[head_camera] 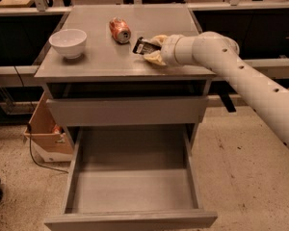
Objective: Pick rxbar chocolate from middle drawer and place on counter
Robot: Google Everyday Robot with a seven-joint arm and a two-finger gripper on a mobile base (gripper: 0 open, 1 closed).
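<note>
Glossy rxbar chocolate wrapper at smooth pale hand, over matt counter, perhaps metal
</note>
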